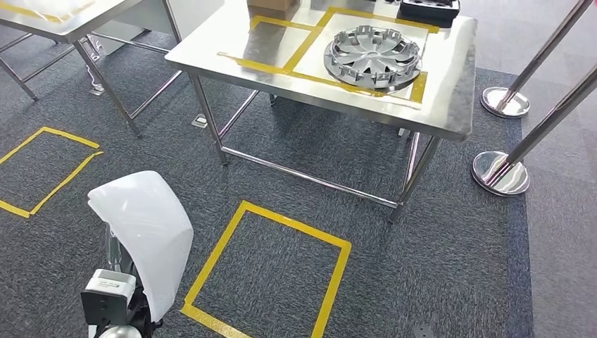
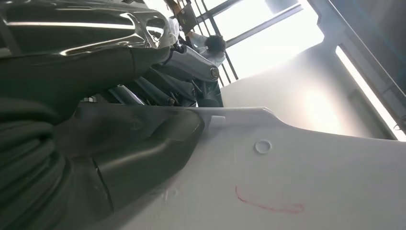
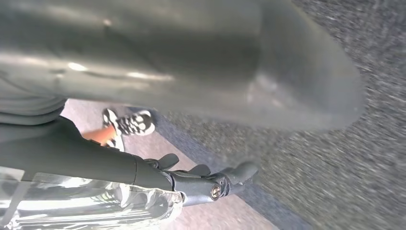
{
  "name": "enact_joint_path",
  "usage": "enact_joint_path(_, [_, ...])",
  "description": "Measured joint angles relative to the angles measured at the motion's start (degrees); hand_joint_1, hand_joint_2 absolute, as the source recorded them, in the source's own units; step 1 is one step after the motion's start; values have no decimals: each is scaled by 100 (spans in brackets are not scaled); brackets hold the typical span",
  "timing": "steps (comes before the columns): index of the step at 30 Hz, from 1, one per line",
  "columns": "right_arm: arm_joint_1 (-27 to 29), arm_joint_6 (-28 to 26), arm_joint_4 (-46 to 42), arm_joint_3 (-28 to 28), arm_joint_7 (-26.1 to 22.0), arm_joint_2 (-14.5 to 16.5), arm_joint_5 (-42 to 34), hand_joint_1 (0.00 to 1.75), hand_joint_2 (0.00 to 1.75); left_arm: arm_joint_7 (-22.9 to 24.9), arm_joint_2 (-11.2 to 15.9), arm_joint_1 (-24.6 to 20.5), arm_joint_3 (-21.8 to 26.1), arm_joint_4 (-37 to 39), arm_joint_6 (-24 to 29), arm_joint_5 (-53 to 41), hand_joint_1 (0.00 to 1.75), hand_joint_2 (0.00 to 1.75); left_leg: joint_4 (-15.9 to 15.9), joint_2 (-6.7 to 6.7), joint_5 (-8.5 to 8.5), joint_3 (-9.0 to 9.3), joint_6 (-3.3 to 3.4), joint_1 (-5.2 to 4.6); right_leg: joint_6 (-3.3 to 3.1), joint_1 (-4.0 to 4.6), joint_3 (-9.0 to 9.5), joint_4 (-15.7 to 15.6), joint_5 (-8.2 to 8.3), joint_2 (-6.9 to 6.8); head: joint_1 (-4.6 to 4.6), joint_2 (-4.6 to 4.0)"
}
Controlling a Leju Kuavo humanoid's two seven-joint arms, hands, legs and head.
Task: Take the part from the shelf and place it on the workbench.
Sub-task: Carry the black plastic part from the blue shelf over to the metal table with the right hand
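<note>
My left robot hand [image 2: 119, 158] grips the white part [image 1: 144, 232]: in the left wrist view the thick grey thumb lies flat on the part's white surface and darker fingers wrap its far edge. A thin red curved mark and a small moulded ring show on the white panel in that view. From the head view the part sits low at my left side, above the grey carpet [image 1: 422, 267], a curved white shell with a rounded upper edge, well apart from the desk [image 1: 450, 84]. My right robot hand [image 3: 206, 179] hangs over the carpet with its dark fingers curled partly inward and nothing in them; fingertips are apart from one another, so I note it as loosely curled, not gripping. The steel desk stands ahead and to the right; its near edge runs diagonally, with legs and a low crossbar under it. On the desk top, yellow tape marks two boxes: the right one holds a silver wheel cover [image 1: 374, 56], which overlaps the tape on its near side; the left taped box [image 1: 271, 42] is bare metal. Between me and the desk a yellow taped square [image 1: 271, 271] lies on the carpet, open floor all round it. Another taped square [image 1: 46, 169] lies to the left. Two chrome stanchion bases [image 1: 501, 172] stand just beyond the desk's right end. A second desk [image 1: 63, 28] is at upper left.
</note>
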Motion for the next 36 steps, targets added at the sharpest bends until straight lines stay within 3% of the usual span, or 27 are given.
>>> enact_joint_path(1, [15, -1, 3, -1, 3, 5, 0, 0, 0, 4, 1, -3, -1, 1, 3, -4, 175, 175, 39, -11, -65, -12, -46, 6, -51, 10, 50, -100, -38, 17, 12, 1])
enact_joint_path(3, [39, -4, 3, -6, 7, 3, 2, 0, 0, 12, -1, -8, -3, 2, 17, -20, 175, 175, 90, -24, -127, -43, -95, 14, -247, 53, 108, -90, -174, 5, 21, 2])
enact_joint_path(5, [48, -5, -4, -14, 0, -2, 6, 0, 0, 13, -2, -27, -5, -2, 31, -31, 175, 175, 430, 59, 29, -209, -117, 25, -353, 63, 234, -118, -247, -25, 9, 2])
enact_joint_path(7, [42, -5, -11, -17, -9, -7, 10, 0, 0, 12, -2, -49, -6, -5, 39, -31, 175, 175, 1196, 259, 215, -731, -133, 17, -422, 75, 445, -191, -370, -63, -8, 2])
enact_joint_path(8, [42, -5, -12, -17, -11, -9, 11, 0, 0, 10, -2, -51, -7, -5, 41, -31, 175, 175, 1572, 350, 176, -1053, -136, 10, -441, 84, 568, -232, -443, -85, -14, 2])
enact_joint_path(9, [45, -5, -12, -17, -11, -9, 10, 0, 0, 11, -2, -48, -7, -3, 41, -31, 175, 175, 1819, 392, 19, -1346, -133, 7, -452, 93, 695, -273, -519, -97, -15, 2])
enact_joint_path(11, [51, -5, -12, -19, -10, -8, 11, 0, 0, 11, 1, -39, -6, -2, 41, -31, 175, 175, 1870, 408, -359, -1737, -111, -13, -460, 103, 975, -353, -684, -102, -17, 1])
enact_joint_path(12, [53, -5, -12, -19, -9, -7, 11, 0, 0, 11, 2, -38, -6, -2, 41, -31, 175, 175, 1669, 409, -418, -1822, -81, -38, -460, 104, 1133, -398, -778, -100, -18, 1])
enact_joint_path(13, [53, -5, -11, -20, -9, -3, 11, 0, 0, 11, 3, -36, -7, -2, 42, -31, 175, 175, 1352, 412, -283, -1847, -33, -76, -457, 105, 1295, -452, -872, -100, -18, 1])
enact_joint_path(16, [60, -2, -1, -22, -7, 34, 10, 0, 0, 22, 12, -13, -9, -3, 45, -43, 175, 175, 289, 427, 1108, -1748, 174, -235, -408, 120, 1758, -724, -1129, -90, -37, 1])
enact_joint_path(17, [56, 1, 2, -24, -5, 46, 10, 0, 0, 30, 14, -9, -8, -6, 47, -52, 175, 175, 127, 414, 1393, -1699, 204, -266, -380, 131, 1919, -838, -1163, -85, -49, 1])
enact_joint_path(18, [42, 3, 1, -25, -4, 52, 10, 0, 0, 36, 13, -15, -7, -11, 49, -61, 175, 175, 85, 389, 1402, -1626, 207, -277, -339, 143, 2025, -896, -1120, -80, -53, 1])
enact_joint_path(19, [27, 4, -2, -26, -2, 54, 10, 0, 0, 41, 8, -25, -6, -23, 49, -72, 175, 175, 67, 376, 1301, -1523, 203, -266, -306, 142, 2074, -859, -1025, -83, -52, 1])
enact_joint_path(20, [9, 4, -4, -27, -2, 51, 12, 0, 0, 39, 2, -32, -5, -35, 50, -81, 175, 175, 29, 363, 1203, -1395, 216, -257, -290, 142, 2027, -637, -874, -84, -44, 1])
enact_joint_path(21, [-10, 3, -5, -26, -1, 48, 12, 0, 0, 41, -4, -40, -4, -42, 49, -87, 175, 175, -6, 357, 1098, -1242, 238, -249, -292, 148, 1825, -261, -745, -88, -34, 1])
enact_joint_path(22, [-22, 3, -5, -24, 2, 42, 11, 0, 0, 45, -9, -40, -3, -45, 48, -89, 175, 175, -41, 348, 991, -1087, 262, -246, -315, 166, 1547, 181, -719, -93, -24, 1])
enact_joint_path(23, [-21, 3, -5, -22, 6, 34, 9, 0, 0, 48, -12, -40, -4, -42, 43, -87, 175, 175, -68, 333, 869, -939, 287, -252, -343, 197, 1198, 613, -811, -100, -10, 1])
enact_joint_path(24, [-6, 3, -4, -22, 13, 29, 5, 0, 0, 53, -18, -41, -5, -38, 38, -85, 175, 175, -88, 308, 743, -788, 311, -259, -360, 231, 834, 922, -1032, -101, -8, 2])
enact_joint_path(26, [42, 4, -3, -27, 22, 25, -2, 0, 0, 56, -28, -41, -8, -34, 30, -77, 175, 175, -105, 251, 491, -453, 333, -274, -365, 277, 219, 1092, -1585, -99, -1, 2])
enact_joint_path(27, [58, 5, -2, -30, 21, 26, -3, 0, 0, 57, -33, -44, -8, -33, 30, -72, 175, 175, -106, 227, 361, -271, 335, -285, -367, 285, -14, 984, -1718, -97, -1, 2])
enact_joint_path(28, [67, 5, -2, -32, 19, 26, -3, 0, 0, 55, -35, -46, -9, -31, 29, -63, 175, 175, -104, 213, 229, -84, 335, -295, -379, 286, -207, 774, -1606, -94, 2, 2])
enact_joint_path(29, [78, 5, -1, -33, 18, 24, -3, 0, 0, 48, -36, -45, -11, -23, 22, -53, 175, 175, -109, 203, 84, 64, 333, -304, -398, 287, -367, 477, -1142, -86, 2, 2])
enact_joint_path(31, [112, 7, 5, -39, 23, 16, -3, 0, 0, 33, -39, -50, -20, 14, -1, -35, 175, 175, -47, 160, -206, 309, 306, -323, -446, 310, -598, -30, 80, -68, -24, 1])
enact_joint_path(32, [124, 6, 7, -44, 30, 11, -2, 0, 0, 28, -42, -51, -25, 28, -11, -30, 175, 175, -19, 137, -329, 394, 284, -323, -473, 330, -629, -152, 499, -60, -42, 1])
enact_joint_path(33, [112, 3, 5, -49, 35, 7, -2, 0, 0, 24, -45, -63, -29, 33, -14, -23, 175, 175, 49, 116, -387, 457, 261, -322, -503, 349, -622, -172, 626, -59, -52, 1])
enact_joint_path(35, [41, -7, -6, -55, 35, -3, -1, 0, 0, 13, -48, -89, -30, 17, -7, -12, 175, 175, 300, 136, -337, 384, 220, -322, -573, 333, -510, -165, 556, -62, -48, 2])
enact_joint_path(36, [6, -14, -11, -55, 27, -13, 0, 0, 0, 4, -45, -101, -30, 11, -3, -7, 175, 175, 555, 185, -284, 238, 191, -321, -606, 314, -455, -183, 512, -66, -62, 2])
